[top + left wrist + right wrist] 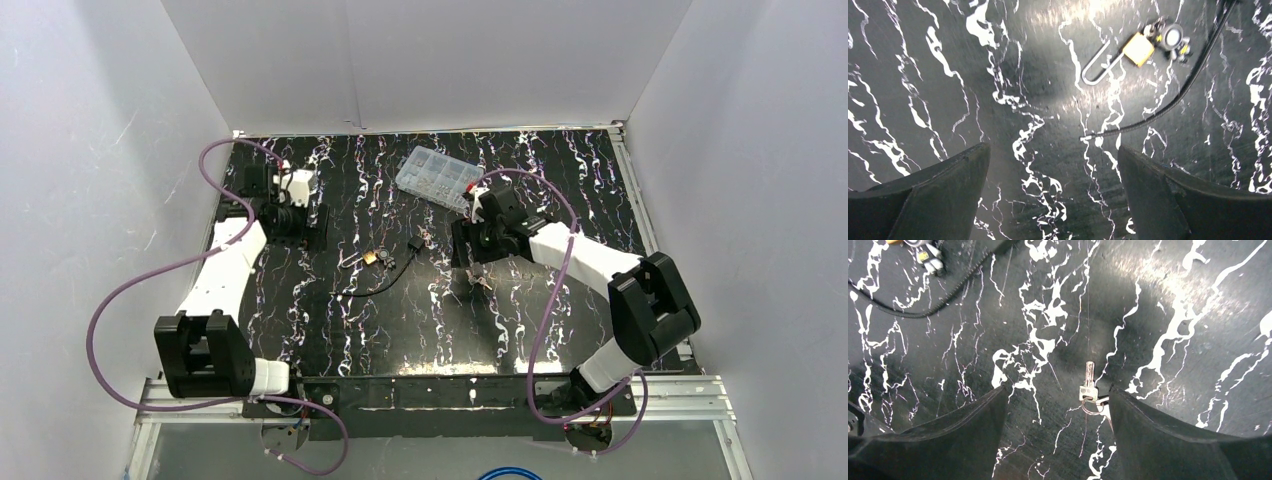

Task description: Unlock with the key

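Note:
A small brass padlock (371, 258) with a silver shackle lies on the black marbled table, with a thin black cable (385, 283) lying near it. In the left wrist view the padlock (1138, 48) is at the upper right, far ahead of my left gripper (1052, 150), which is open and empty. A silver key (1089, 382) on a small ring lies flat on the table between the open fingers of my right gripper (1059, 390), close to the right finger (1158, 430). In the top view the key (482, 282) lies just below the right gripper (476, 258).
A clear plastic compartment box (438, 175) stands at the back of the table, near the right arm. The black cable (1168, 105) curves across the table below the padlock; it also shows in the right wrist view (923, 312). White walls enclose the table.

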Tool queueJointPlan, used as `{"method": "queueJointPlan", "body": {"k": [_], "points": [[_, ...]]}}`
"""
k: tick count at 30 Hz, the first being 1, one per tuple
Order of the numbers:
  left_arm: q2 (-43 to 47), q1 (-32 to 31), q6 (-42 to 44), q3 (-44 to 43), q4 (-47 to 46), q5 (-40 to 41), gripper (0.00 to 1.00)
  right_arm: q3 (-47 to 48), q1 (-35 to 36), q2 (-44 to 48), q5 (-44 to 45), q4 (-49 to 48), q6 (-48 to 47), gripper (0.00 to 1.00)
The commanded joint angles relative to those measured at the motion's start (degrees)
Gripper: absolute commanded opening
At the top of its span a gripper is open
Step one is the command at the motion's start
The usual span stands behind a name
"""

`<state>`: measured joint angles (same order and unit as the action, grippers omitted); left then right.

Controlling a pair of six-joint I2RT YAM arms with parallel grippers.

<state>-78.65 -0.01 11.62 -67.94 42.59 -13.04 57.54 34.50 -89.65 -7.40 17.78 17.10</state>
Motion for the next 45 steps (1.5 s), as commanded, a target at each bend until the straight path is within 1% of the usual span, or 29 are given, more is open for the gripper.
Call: {"method": "queueJointPlan", "body": {"k": [1, 3, 7, 8, 9, 10, 11, 12, 13, 14, 15, 16, 18, 19, 20, 21, 22, 25, 29, 34, 35, 37, 38, 39, 40, 41, 42, 44, 45], "points": [[6.92, 1.97, 1.50, 6.74, -6.49, -0.58, 0.98, 3.99, -0.97, 4.71, 1.91, 0.64, -1.95, 0.81], [8.83, 2.03, 1.09, 8.39, -8.88, -1.08, 0.98, 3.95, -2.38, 8.17, 2.16, 1.13, -1.89, 0.82], [10.70, 2.27, -1.48, 11.50, -14.18, -0.32, 0.98, 1.60, -9.41, 16.58, 5.43, 1.60, 0.20, 0.83], [11.26, 2.36, -2.11, 12.66, -16.03, -0.15, 0.98, 0.64, -11.06, 18.64, 9.36, 2.04, 0.58, 0.84], [11.89, 2.50, -2.73, 14.28, -18.34, 0.12, 0.98, 0.02, -12.55, 20.57, 16.21, 3.09, 1.34, 0.84], [12.71, 2.62, -3.47, 16.26, -21.17, 0.82, 0.98, -1.05, -13.50, 22.34, 25.27, 3.44, 2.48, 0.84], [13.65, 2.73, -4.52, 18.67, -24.49, 1.21, 0.98, -2.79, -14.05, 24.30, 36.11, 1.91, 3.41, 0.88], [14.61, 2.91, -4.68, 21.06, -27.88, 1.33, 0.98, -6.31, -14.39, 26.43, 44.55, -2.41, 2.27, 0.92], [15.70, 2.96, -4.90, 23.78, -31.20, 1.59, 0.98, -10.64, -14.89, 28.64, 49.41, -8.88, -1.73, 0.94], [16.79, 3.05, -5.14, 26.46, -34.55, 1.84, 0.98, -15.05, -15.31, 30.66, 52.94, -17.47, -6.97, 0.94], [17.60, 3.16, -5.08, 28.83, -37.29, 1.52, 0.98, -19.70, -15.83, 31.96, 56.25, -25.22, -10.73, 0.92], [18.32, 3.16, -4.99, 30.95, -39.82, 1.26, 0.98, -22.99, -16.69, 32.99, 58.31, -31.41, -12.52, 0.87], [18.40, 3.21, -5.09, 34.16, -43.95, 1.27, 0.98, -28.37, -19.84, 34.68, 57.34, -37.90, -12.25, 0.81], [17.95, 3.18, -5.46, 35.13, -45.80, 1.69, 0.98, -31.78, -21.74, 35.59, 55.03, -40.40, -11.85, 0.81], [17.34, 3.29, -6.02, 35.82, -47.04, 2.07, 0.98, -34.42, -23.69, 36.35, 52.53, -43.22, -11.24, 0.85], [16.80, 3.43, -6.42, 36.52, -48.32, 2.00, 0.98, -36.05, -25.56, 36.78, 49.61, -44.53, -9.22, 0.86], [16.47, 3.44, -6.80, 37.33, -49.76, 1.92, 0.98, -37.03, -27.38, 36.41, 45.96, -44.98, -9.10, 0.87], [15.66, 3.52, -7.64, 40.13, -55.19, 0.53, 0.98, -39.79, -28.60, 32.89, 42.22, -50.43, -11.31, 0.88], [13.40, 3.58, -8.30, 44.05, -66.40, 2.05, 0.98, -38.33, -28.69, 25.15, 37.87, -56.74, -12.38, 0.88], [6.94, 3.60, -6.81, 45.72, -77.42, 4.60, 0.98, -36.57, -28.70, 14.83, 32.64, -63.74, -13.78, 0.89], [6.02, 3.91, -7.39, 45.56, -77.56, 4.20, 0.98, -36.96, -28.66, 13.78, 32.03, -65.50, -14.27, 0.89], [4.31, 4.12, -9.70, 45.94, -80.59, 3.17, 0.98, -36.80, -29.09, 14.24, 30.95, -64.30, -13.86, 0.88], [3.95, 4.18, -10.73, 46.51, -83.37, 2.29, 0.98, -37.92, -29.57, 14.84, 29.85, -65.94, -13.73, 0.88], [2.92, 4.16, -11.12, 48.14, -88.61, 1.08, 0.98, -39.25, -29.72, 15.64, 30.10, -67.38, -13.20, 0.88], [1.76, 4.08, -10.60, 49.32, -91.31, -0.30, 0.98, -40.55, -29.75, 16.16, 30.68, -69.12, -12.92, 0.88], [0.66, 3.98, -10.51, 49.51, -91.49, -0.70, 0.98, -41.65, -29.75, 16.66, 31.11, -70.44, -12.81, 0.88], [-1.32, 4.00, -10.92, 50.81, -95.61, -0.15, 0.98, -42.39, -29.71, 16.73, 31.20, -71.79, -12.93, 0.88], [-6.65, 4.05, -10.54, 54.92, -108.56, -1.45, 0.98, -43.42, -29.73, 16.28, 29.38, -73.83, -13.78, 0.89], [-7.94, 4.04, -9.10, 56.77, -113.92, -5.35, 0.98, -43.73, -29.88, 15.89, 27.45, -74.58, -13.95, 0.89]]}}
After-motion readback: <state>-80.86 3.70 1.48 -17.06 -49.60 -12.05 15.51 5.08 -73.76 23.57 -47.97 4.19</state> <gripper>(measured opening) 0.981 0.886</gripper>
